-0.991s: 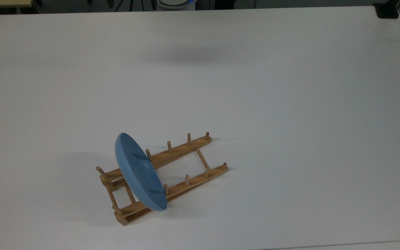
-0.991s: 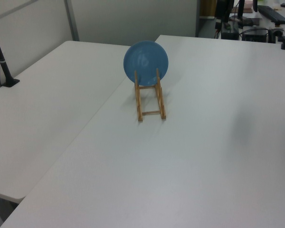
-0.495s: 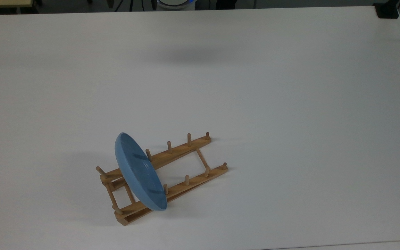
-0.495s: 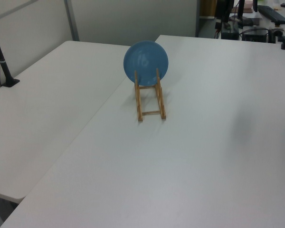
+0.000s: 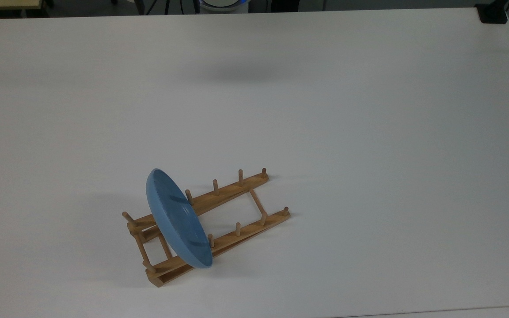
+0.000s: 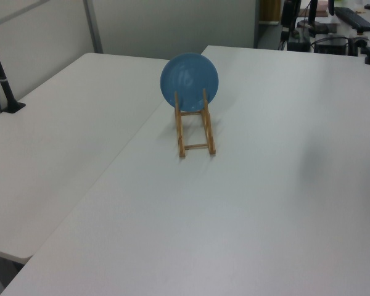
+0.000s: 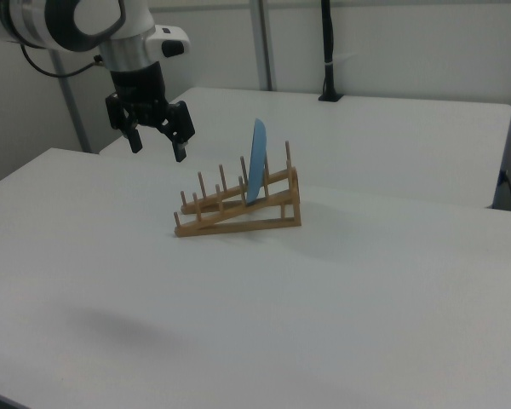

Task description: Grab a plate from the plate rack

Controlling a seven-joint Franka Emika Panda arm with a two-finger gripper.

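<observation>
Although seated between upright pegs, stands almost on edge and only leans there: round light-blue glossy plate (image 7: 258, 161), in the raised end of the low light-brown wooden plate rack (image 7: 238, 209), on the white worktop (image 7: 341, 298). In the top view, toward the near left of the worktop, with the plate at the rack's left end.

Possible troubles, as a judgement. Could knock the plate flat or push it off the pegs, if approached from the side and not from above the rim. Could drag or tip the light rack together with the plate, if lifted at an angle so that the rim catches a peg. Could slip on the smooth surface, if gripped too shallow on the thin rim.

Black two-finger gripper (image 7: 157, 141) hangs in the air above the worktop, to the right view's left of the rack, well apart from the plate. Fingers (image 7: 180, 151) spread wide, pointing down, holding nothing and touching nothing.
</observation>
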